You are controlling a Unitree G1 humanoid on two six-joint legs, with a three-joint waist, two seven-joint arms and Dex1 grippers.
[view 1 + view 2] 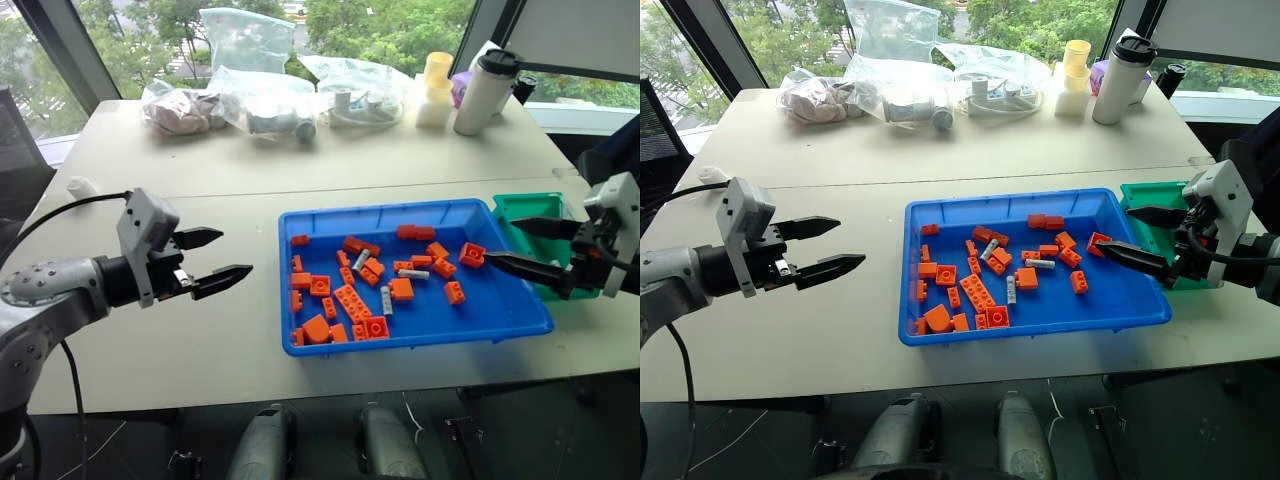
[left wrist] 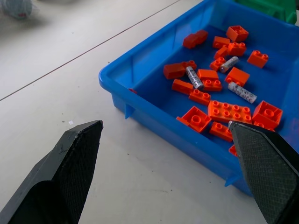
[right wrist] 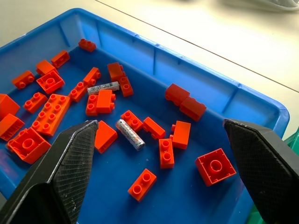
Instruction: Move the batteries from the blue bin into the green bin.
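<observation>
1. Left gripper (image 1: 220,268) and right gripper (image 1: 528,247) both hover with fingers spread, holding nothing.
2. Three batteries (image 1: 413,273) lie among orange bricks (image 1: 352,301) in the blue bin (image 1: 420,341).
3. The green bin (image 1: 530,205) beside it looks empty; nothing moved yet.

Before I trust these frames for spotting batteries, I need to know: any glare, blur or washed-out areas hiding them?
Left eye view: even daylight from the windows, soft shadows, and the small silver-grey metal batteries read clearly in the shallow bright-blue plastic bin. Left wrist view: the bin is crisp, while the near black fingers look slightly soft. Right wrist view: two batteries are sharp, with no glare.
</observation>
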